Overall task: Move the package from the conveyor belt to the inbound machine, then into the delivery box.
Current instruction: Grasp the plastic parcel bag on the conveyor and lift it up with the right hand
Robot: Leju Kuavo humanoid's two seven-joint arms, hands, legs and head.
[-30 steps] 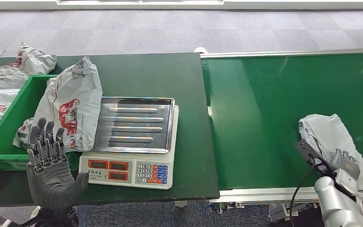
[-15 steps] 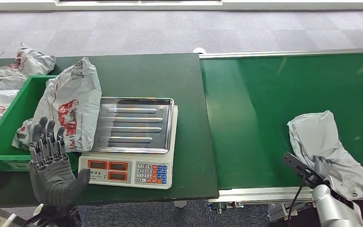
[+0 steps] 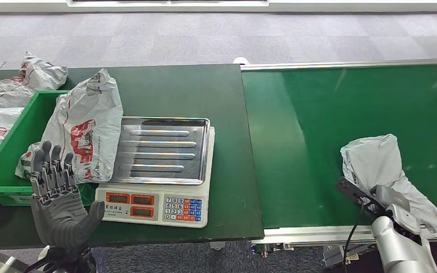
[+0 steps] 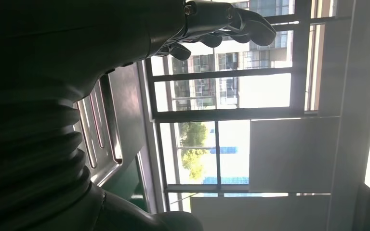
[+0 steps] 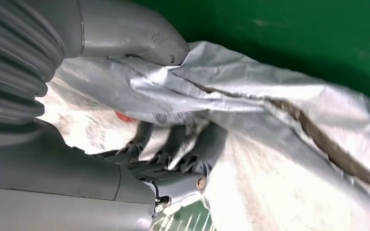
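The step in hand looks like the pick-up from the conveyor belt [image 3: 318, 125]: the grey poly-mailer package [image 3: 378, 162] lies crumpled near the belt's near edge at its right end, with the right hand [image 3: 388, 196] closed on it, fingers [image 5: 192, 144] dug into the film and thumb pressed on top. The next move calls for lifting it clear and carrying it across to the steel tray of the weighing scale [image 3: 162, 149] without the slack bag slipping. The left hand [image 3: 57, 199] is raised at the table's near edge beside the scale, fingers straight and apart, holding nothing.
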